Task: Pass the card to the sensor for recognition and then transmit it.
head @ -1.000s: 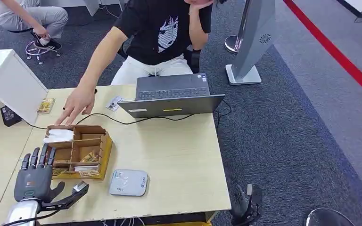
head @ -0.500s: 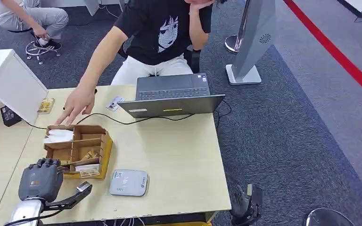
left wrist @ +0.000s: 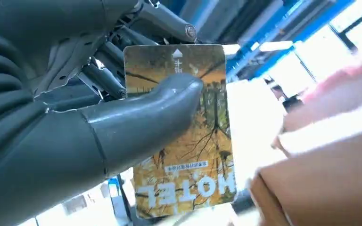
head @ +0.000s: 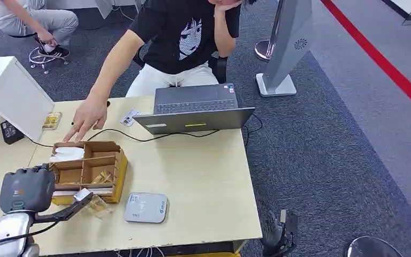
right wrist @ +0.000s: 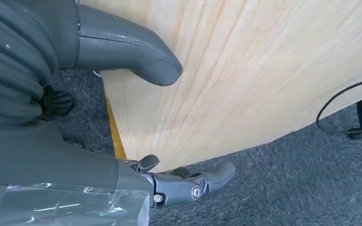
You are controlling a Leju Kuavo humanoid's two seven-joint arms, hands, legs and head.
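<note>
Left hand (head: 25, 190) pinches one yellow-orange card printed "HOTEL" (left wrist: 181, 132) between its thick grey thumb (left wrist: 136, 120) and the darker fingers (left wrist: 104, 81) behind it. Head view places that card (head: 97, 203) just in front of the brown wooden compartment box (head: 119, 172), between box and sensor, off the tabletop as far as I can tell. One white rounded card sensor (head: 146, 208) lies flat on the pale wood table (head: 203, 182), just right of the box's front corner.

Counts: one box with white paper (head: 67, 154) in its back compartment and more yellow cards (head: 103, 177) in the front ones, number unclear; one grey laptop (head: 195, 110) behind the box to the right; two loose cards near a person's hand (head: 88, 119) resting behind the box.

Left wrist view gives the card print; head view does not. Right wrist view shows the right hand (right wrist: 122, 108) beside the table edge over grey carpet, fingers apart, holding nothing.
</note>
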